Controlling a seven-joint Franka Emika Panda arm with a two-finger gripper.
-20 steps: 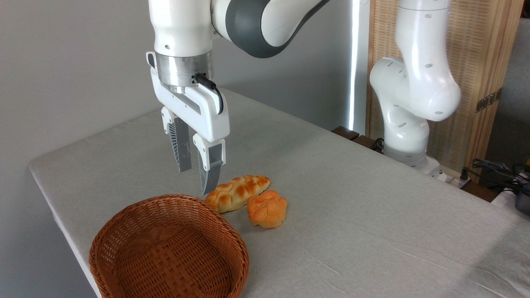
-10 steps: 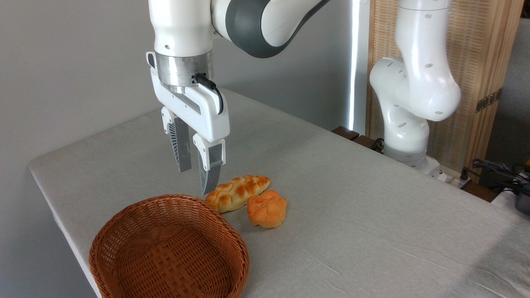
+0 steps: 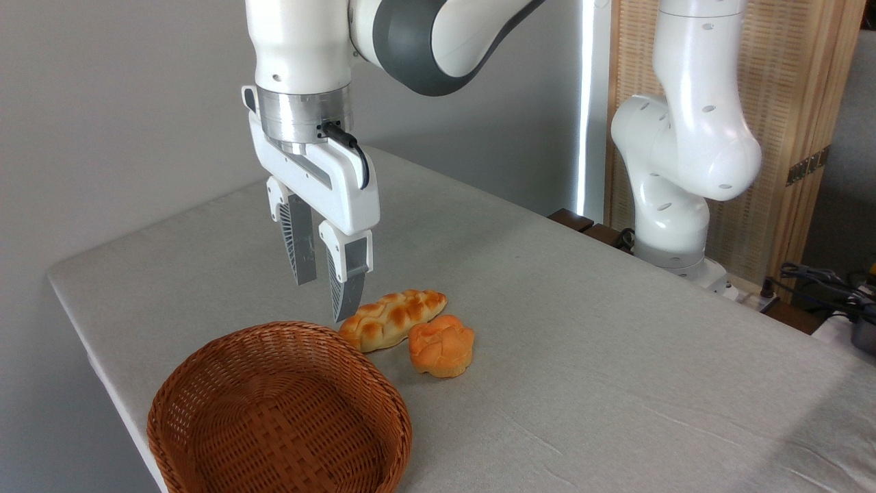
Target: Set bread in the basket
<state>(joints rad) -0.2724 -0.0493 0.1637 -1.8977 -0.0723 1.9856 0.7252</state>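
Pincer [image 3: 323, 301] hung above the surface [image 3: 582, 329], fingers pointing down with a gap between them, released, gripping nothing. Bread [image 3: 441, 346] sat on the surface, just right of the basket [image 3: 205, 383], not in it. Its upper left edge touched the loaf [image 3: 391, 318]. Basket held nothing. Pincer tips were above the loaf's left end, apart from the bread.

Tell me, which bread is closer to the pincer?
The long braided loaf; its end lies beside the pincer. The round orange bun sits farther right.
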